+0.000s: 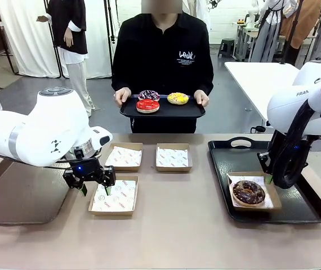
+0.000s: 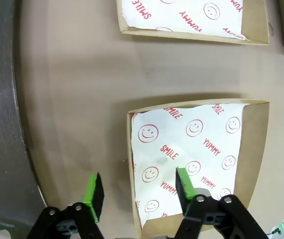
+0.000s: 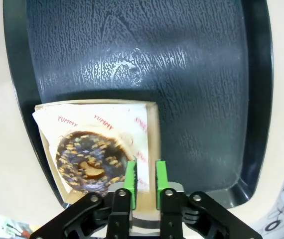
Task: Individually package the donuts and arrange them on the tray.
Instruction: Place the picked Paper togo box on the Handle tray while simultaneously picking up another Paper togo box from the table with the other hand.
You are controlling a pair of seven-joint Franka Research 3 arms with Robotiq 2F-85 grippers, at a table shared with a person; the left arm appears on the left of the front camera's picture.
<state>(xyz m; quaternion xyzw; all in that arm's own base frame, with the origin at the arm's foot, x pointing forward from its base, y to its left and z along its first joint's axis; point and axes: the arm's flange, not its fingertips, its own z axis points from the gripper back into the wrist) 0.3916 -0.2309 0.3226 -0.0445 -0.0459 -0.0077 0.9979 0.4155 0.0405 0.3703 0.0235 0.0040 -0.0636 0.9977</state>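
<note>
A chocolate donut (image 1: 249, 192) with sprinkles lies in a paper-lined box (image 1: 275, 198) on the black tray (image 1: 301, 211) at the right. In the right wrist view my right gripper (image 3: 146, 177) is open astride that box's (image 3: 152, 119) side wall, beside the donut (image 3: 88, 162). My left gripper (image 1: 90, 183) is open, its fingers astride the left wall of the empty near box (image 1: 114, 195); one finger (image 2: 184, 184) hangs over the box's paper lining (image 2: 192, 144), the other over the table. Across the table a person holds a small tray (image 1: 197, 111) with red (image 1: 147, 105), yellow (image 1: 178, 98) and dark pink-sprinkled (image 1: 148, 95) donuts.
Two more empty lined boxes (image 1: 124, 156) (image 1: 173, 157) stand side by side behind the near one. A grey tray (image 1: 14, 197) covers the table's left part. The big tray's back half (image 3: 182, 74) is bare. The brown tabletop in front is free.
</note>
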